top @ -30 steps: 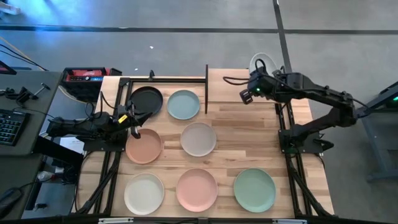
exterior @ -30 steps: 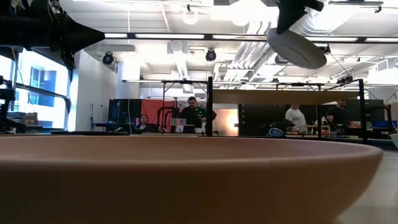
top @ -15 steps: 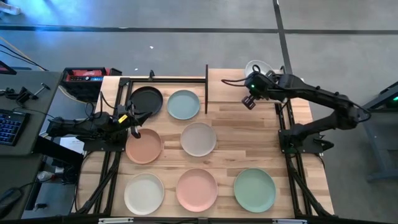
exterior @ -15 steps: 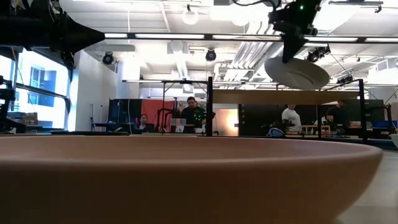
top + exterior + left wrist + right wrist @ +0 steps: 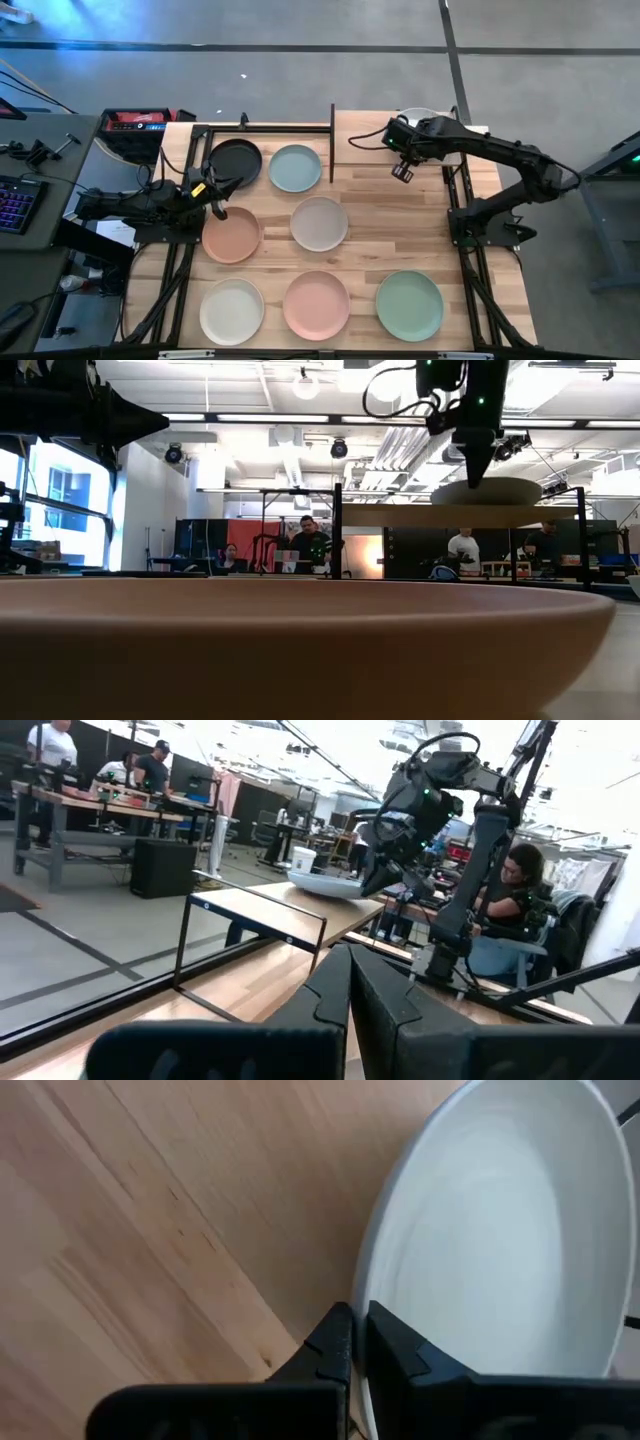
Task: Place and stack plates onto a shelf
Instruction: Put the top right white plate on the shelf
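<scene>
My right gripper (image 5: 405,140) is over the shelf (image 5: 365,165), a raised light-wood board on thin black posts at the table's far right. It is shut on the pale white plate (image 5: 500,490). That plate lies level on the shelf top (image 5: 400,515) and is mostly hidden under the arm in the high view. My left gripper (image 5: 217,208) is shut and holds nothing. It hovers between the black plate (image 5: 234,160) and the terracotta plate (image 5: 232,236). The light blue (image 5: 295,168), beige-grey (image 5: 319,223), cream (image 5: 232,311), pink (image 5: 316,305) and mint green (image 5: 409,305) plates lie flat on the table. My right gripper pinches the white plate's rim (image 5: 372,1295) between its two fingers, one finger (image 5: 395,1350) inside the bowl and the other outside. The fingers come from above, pointing down. The plate sits level with its underside on the shelf top.
The shelf's black end post (image 5: 332,140) stands between the light blue plate and the shelf board. A black metal frame (image 5: 265,127) runs along the far left of the table. The pink plate's rim (image 5: 300,650) fills the low view's foreground. People sit in the room behind.
My right gripper has come down toward the shelf and slightly toward the table's near side. The white plate hung tilted high above the shelf; it has levelled out and now rests on the shelf top. The gripper has stayed shut on the rim.
</scene>
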### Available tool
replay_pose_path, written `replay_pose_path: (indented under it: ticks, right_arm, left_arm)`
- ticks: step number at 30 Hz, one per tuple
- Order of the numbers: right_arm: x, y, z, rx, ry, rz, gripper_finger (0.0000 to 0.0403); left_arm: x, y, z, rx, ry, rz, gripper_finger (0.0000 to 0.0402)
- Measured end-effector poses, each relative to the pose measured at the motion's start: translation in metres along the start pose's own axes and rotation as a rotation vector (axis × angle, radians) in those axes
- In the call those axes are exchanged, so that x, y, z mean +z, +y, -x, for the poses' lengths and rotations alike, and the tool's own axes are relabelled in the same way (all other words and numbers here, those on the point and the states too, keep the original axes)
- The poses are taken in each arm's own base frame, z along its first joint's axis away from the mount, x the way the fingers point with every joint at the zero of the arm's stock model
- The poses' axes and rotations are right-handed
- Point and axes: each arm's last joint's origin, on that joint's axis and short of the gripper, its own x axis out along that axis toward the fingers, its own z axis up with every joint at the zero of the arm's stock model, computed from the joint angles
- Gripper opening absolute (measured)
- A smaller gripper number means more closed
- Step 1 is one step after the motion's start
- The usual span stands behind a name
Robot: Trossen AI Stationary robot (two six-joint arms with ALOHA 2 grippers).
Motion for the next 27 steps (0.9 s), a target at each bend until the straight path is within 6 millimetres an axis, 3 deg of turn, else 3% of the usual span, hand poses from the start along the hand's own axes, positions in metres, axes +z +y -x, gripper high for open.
replay_pose_path:
  ticks: [6, 27]
  right_arm:
    - [0.005, -0.003, -0.011, 0.056, 0.042, -0.010, 0.0000]
    - [0.000, -0.014, -0.015, 0.149, 0.111, -0.111, 0.0003]
  left_arm:
    - [0.000, 0.000, 0.000, 0.000, 0.000, 0.000, 0.0000]
    - [0.000, 0.000, 0.000, 0.000, 0.000, 0.000, 0.0000]
